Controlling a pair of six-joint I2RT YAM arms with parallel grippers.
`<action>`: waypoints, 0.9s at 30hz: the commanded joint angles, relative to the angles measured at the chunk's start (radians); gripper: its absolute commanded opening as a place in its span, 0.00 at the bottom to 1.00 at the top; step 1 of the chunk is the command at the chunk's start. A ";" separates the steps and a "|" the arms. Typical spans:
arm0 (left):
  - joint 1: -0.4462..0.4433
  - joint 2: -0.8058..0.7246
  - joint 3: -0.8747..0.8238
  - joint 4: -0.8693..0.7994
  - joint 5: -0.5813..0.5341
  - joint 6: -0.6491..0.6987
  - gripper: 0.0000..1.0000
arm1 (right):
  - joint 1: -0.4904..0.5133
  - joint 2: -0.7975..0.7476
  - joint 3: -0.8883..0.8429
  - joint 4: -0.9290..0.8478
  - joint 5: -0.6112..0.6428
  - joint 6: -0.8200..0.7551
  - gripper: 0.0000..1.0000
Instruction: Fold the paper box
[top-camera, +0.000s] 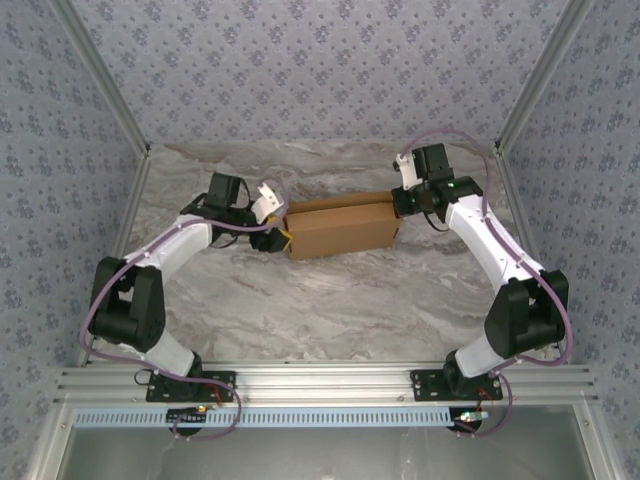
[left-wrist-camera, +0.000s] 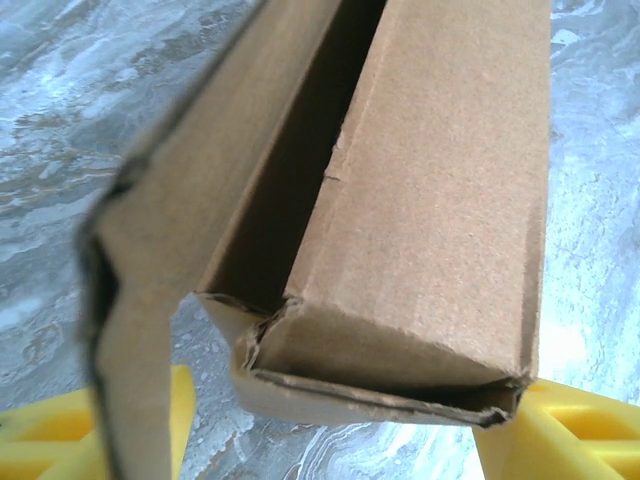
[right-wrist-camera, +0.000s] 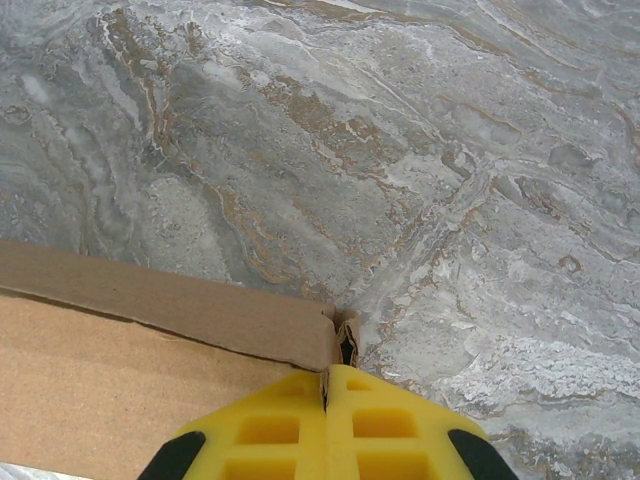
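the brown rectangular cardboard paper box (top-camera: 340, 230) lies near the middle of the grey marbled worktop (top-camera: 330, 310). right gripper (right-wrist-camera: 328, 375): closed, pinching the box's right corner tab. left gripper (left-wrist-camera: 345, 420): spread wide around the left end, holding nothing. likely step: wall forming. next: tuck the loose left flap inward.

Paper box (left-wrist-camera: 440, 200) end between spread yellow fingers (left-wrist-camera: 570, 440), marble (left-wrist-camera: 60, 120) beneath
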 joint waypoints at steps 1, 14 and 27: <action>0.006 -0.072 -0.035 0.043 -0.039 -0.066 0.72 | 0.009 0.019 0.017 -0.068 0.032 0.018 0.07; 0.006 -0.187 -0.012 0.039 -0.176 -0.224 0.47 | 0.012 0.034 0.032 -0.076 0.036 0.014 0.07; -0.001 -0.088 0.103 -0.025 -0.177 -0.184 0.26 | 0.013 0.040 0.044 -0.076 0.036 0.012 0.07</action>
